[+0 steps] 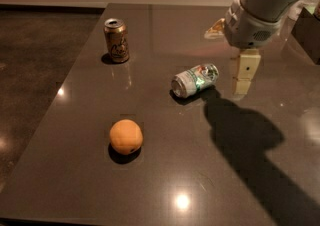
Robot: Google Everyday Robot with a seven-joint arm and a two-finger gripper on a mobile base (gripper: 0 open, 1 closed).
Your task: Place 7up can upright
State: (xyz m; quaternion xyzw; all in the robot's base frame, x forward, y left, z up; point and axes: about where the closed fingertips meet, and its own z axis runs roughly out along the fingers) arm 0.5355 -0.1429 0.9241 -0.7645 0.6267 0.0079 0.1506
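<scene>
The 7up can lies on its side near the middle of the dark table. It is silvery-white and green, with its open end facing front-left. My gripper hangs from the grey-white arm at the upper right. It points down, just to the right of the can and apart from it, well above the tabletop. It holds nothing that I can see. Its shadow falls on the table to the front right of the can.
A gold-brown can stands upright at the back left. An orange sits at the front left. A light packet lies behind the arm. A dark box stands at the right edge. The table's left edge borders the floor.
</scene>
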